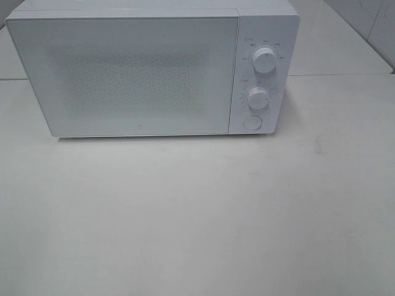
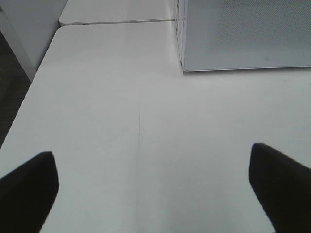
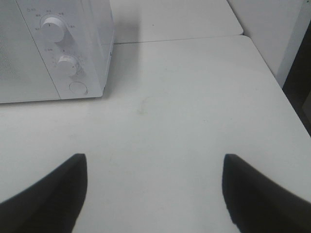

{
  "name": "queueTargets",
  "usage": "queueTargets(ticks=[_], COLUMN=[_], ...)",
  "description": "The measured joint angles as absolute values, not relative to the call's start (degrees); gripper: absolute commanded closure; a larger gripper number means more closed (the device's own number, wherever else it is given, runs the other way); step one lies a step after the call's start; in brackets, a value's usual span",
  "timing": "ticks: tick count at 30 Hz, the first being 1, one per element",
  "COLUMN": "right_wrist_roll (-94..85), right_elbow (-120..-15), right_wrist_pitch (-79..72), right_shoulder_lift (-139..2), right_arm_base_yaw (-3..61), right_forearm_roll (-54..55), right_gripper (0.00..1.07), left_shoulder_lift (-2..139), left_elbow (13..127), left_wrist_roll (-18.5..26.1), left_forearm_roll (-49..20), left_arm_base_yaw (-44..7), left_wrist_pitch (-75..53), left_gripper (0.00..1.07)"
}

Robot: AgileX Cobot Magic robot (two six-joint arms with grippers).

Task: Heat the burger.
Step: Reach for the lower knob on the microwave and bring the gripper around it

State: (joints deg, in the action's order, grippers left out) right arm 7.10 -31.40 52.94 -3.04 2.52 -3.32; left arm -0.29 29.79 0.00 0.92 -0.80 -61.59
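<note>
Plainly: shut microwave, open tabletop, both grippers wide

Ahead, on the pale matte white tabletop, stands a white box-shaped microwave oven, its frosted, speckled door closed flush. The burger shows in no view, and through the clouded door I cannot tell whether it lies inside.

The whole stretch of table in front of the oven lies bare and offers free room on both sides. The left wrist view shows the table's long outer edge, with dark floor beyond it. The right wrist view shows the opposite edge and a rounded corner. A thin seam runs where a second white top adjoins behind.

The left gripper hangs above the table with its dark fingers spread wide and nothing between them. The right gripper is likewise parted and empty.

The oven's control panel carries an upper white dial, a lower white dial and a round white button. Small grey markings ring the dials but are too small to read. A tiny mark on the door's lower rim is also illegible.

Light tiled wall rises at the back right.
</note>
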Motion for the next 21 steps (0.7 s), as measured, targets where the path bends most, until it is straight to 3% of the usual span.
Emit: queueTargets(ticks=[21], right_wrist_roll=[7.3], right_elbow=[-31.5], right_wrist_pitch=[24.2], right_shoulder_lift=[-30.8], right_arm_base_yaw=[2.5], right_forearm_roll=[-3.3], right_gripper=[0.33], left_shoulder_lift=[-0.3], left_elbow=[29.8], left_wrist_roll=[0.0], left_forearm_roll=[0.9], left_arm_base_yaw=[-0.8], left_wrist_pitch=[-61.6], left_gripper=[0.06])
